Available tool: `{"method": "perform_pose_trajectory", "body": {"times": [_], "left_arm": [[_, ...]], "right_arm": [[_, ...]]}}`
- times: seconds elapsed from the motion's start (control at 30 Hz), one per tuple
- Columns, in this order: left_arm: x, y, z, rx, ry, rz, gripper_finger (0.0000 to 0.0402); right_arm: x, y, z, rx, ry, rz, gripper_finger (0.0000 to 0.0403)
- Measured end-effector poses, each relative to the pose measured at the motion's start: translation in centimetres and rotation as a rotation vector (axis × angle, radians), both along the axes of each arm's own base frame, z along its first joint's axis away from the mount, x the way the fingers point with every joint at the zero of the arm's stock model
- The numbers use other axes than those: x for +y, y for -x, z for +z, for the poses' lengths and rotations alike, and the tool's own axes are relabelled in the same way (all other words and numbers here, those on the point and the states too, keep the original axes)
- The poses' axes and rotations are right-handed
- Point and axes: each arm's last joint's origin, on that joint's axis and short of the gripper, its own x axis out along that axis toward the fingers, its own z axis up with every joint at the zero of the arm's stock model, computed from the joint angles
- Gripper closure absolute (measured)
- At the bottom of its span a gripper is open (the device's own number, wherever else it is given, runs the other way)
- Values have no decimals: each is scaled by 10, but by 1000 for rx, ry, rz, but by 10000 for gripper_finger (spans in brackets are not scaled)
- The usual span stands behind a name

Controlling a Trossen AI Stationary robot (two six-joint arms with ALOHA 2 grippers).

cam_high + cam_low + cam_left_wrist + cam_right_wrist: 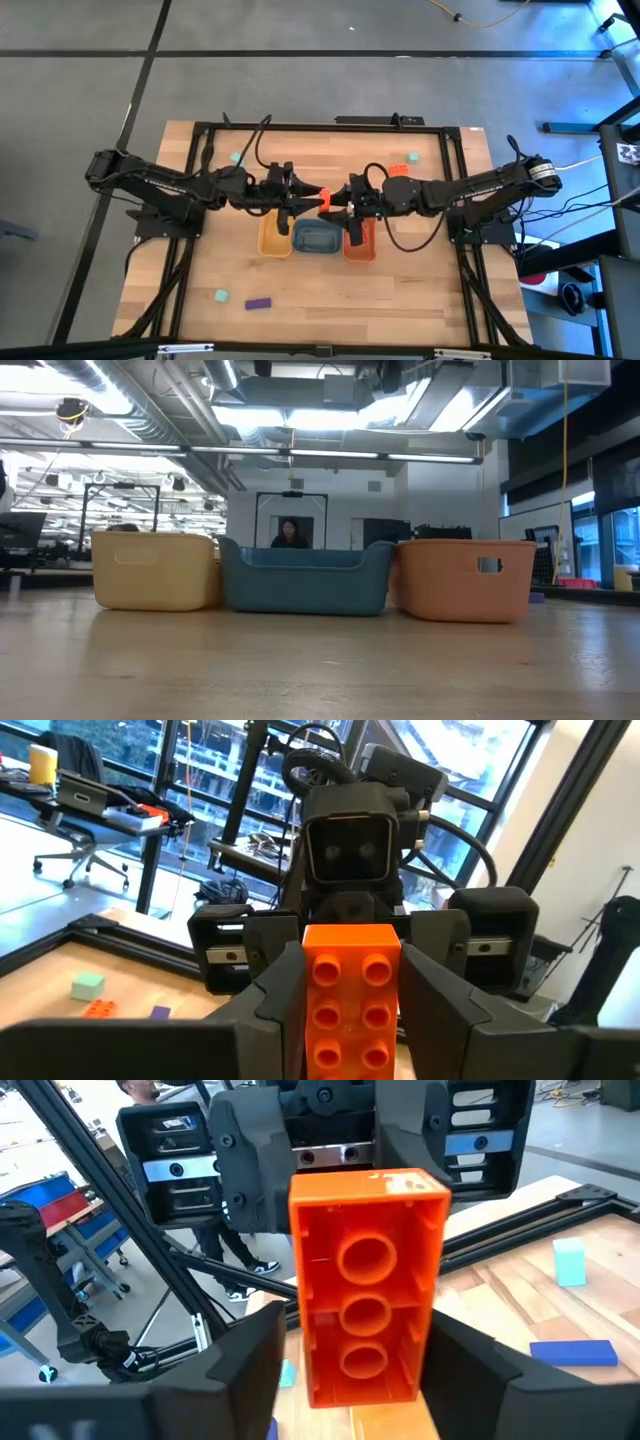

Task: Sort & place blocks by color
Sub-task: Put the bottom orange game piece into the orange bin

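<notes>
Above the middle of the bench, the left gripper (300, 199) clamps one end of an orange-red brick (322, 198). The right gripper (338, 197) meets it from the other side, its fingers flanking the brick's hollow underside (366, 1290); whether they press it, I cannot tell. Below stand yellow (272, 244), blue (316, 238) and orange (360, 246) trays.
</notes>
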Motion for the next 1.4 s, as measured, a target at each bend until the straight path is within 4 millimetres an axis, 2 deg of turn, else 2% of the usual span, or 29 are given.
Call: {"method": "perform_pose_trajectory", "body": {"times": [0.13, 0.17, 0.37, 0.7, 0.83, 1.0, 1.13, 1.27, 1.4], "left_arm": [[0, 0, 0, -1, 7, -19, 284], [0, 0, 0, -1, 7, -19, 284], [0, 0, 0, 2, 13, -37, 264], [10, 3, 3, 4, 115, -103, 200], [17, 22, 11, 68, 108, -101, 189], [25, 56, 20, 158, 104, -51, 187], [21, 80, 24, 134, 79, -9, 187], [15, 100, 16, 87, 72, 49, 186], [11, 111, 7, 69, 42, 58, 186]], "right_arm": [[0, 0, 0, 1, 4, 0, 262], [0, 0, 0, 1, 5, 2, 265], [0, 0, -1, 4, 20, 21, 264], [0, 5, 1, 28, 62, 21, 264], [-4, 21, 6, 108, 113, -18, 264], [-11, 51, 18, 196, 155, -55, 264], [-16, 77, 27, 241, 170, -79, 264], [-19, 99, 25, 199, 138, -90, 264], [-18, 112, 15, 83, 86, -105, 264]]}}
